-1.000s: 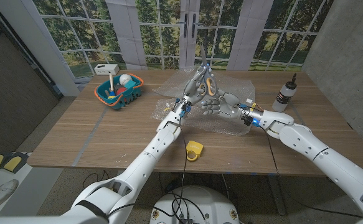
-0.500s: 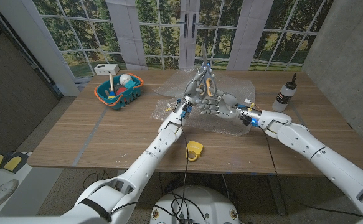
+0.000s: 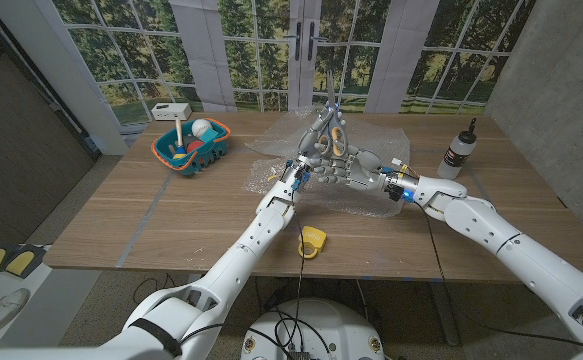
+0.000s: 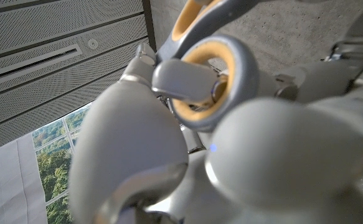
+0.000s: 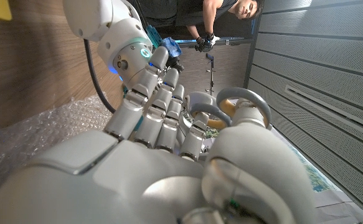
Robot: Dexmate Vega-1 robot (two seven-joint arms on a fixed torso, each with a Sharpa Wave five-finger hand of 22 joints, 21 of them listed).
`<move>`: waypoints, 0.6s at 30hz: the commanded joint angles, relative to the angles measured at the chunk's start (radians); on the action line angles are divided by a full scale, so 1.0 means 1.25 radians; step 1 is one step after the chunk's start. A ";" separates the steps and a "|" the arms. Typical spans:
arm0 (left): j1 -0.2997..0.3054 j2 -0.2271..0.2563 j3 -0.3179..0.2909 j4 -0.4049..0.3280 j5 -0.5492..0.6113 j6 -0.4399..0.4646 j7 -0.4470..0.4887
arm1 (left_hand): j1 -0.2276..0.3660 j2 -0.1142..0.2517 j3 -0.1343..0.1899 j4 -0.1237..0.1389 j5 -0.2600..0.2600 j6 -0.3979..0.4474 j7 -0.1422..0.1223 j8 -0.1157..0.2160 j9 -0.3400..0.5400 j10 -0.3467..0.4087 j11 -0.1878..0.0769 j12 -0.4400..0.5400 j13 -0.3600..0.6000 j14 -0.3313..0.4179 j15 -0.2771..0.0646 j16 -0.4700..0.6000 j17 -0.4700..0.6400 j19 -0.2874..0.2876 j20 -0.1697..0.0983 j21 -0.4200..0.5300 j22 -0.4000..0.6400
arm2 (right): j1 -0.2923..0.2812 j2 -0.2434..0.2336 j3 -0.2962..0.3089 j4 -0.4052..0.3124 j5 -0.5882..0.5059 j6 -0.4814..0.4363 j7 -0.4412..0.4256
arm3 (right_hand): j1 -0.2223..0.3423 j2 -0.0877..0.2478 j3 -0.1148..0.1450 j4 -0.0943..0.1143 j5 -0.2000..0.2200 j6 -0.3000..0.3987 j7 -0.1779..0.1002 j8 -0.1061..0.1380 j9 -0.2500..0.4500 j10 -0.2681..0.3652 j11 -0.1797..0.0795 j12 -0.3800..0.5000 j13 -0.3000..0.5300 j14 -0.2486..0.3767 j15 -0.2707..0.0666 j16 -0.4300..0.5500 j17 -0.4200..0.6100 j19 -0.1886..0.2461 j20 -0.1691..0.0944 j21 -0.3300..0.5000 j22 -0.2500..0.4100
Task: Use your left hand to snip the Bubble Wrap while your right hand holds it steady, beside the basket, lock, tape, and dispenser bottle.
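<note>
A clear Bubble Wrap sheet (image 3: 371, 135) lies spread on the far middle of the table. My left hand (image 3: 321, 140) is raised over it and holds grey scissors with yellow-lined loops (image 3: 333, 128), blades pointing up. A finger goes through one loop (image 4: 209, 74). My right hand (image 3: 353, 170) hovers high over the wrap right beside the left hand, fingers stretched toward it with nothing seen between them. In the right wrist view its fingers (image 5: 159, 115) reach out next to the scissor loops (image 5: 240, 102), above the wrap (image 5: 38, 124).
An orange-and-blue basket (image 3: 193, 148) with small items stands at the far left, a white box (image 3: 171, 109) behind it. A yellow lock (image 3: 312, 241) lies near the front edge. The dispenser bottle (image 3: 458, 150) stands at the right. A person (image 5: 225, 15) stands off to one side.
My right hand has opened a little and stays beside the left hand. The left hand with the scissors has barely moved.
</note>
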 commanded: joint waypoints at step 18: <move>0.004 -0.020 -0.001 0.022 0.005 -0.006 -0.004 | 0.045 0.041 0.000 0.002 0.006 0.009 -0.027 0.012 0.013 0.006 -0.010 -0.004 0.013 -0.002 -0.041 0.005 0.007 -0.017 -0.057 0.012 -0.001 | 0.019 0.030 0.006 0.060 0.041 -0.025 0.084 | 0.058 -0.011 0.008 -0.012 -0.009 0.108 0.042 0.033 0.013 -0.025 -0.004 0.015 -0.004 -0.045 0.000 0.002 0.011 -0.026 0.003 -0.013 0.002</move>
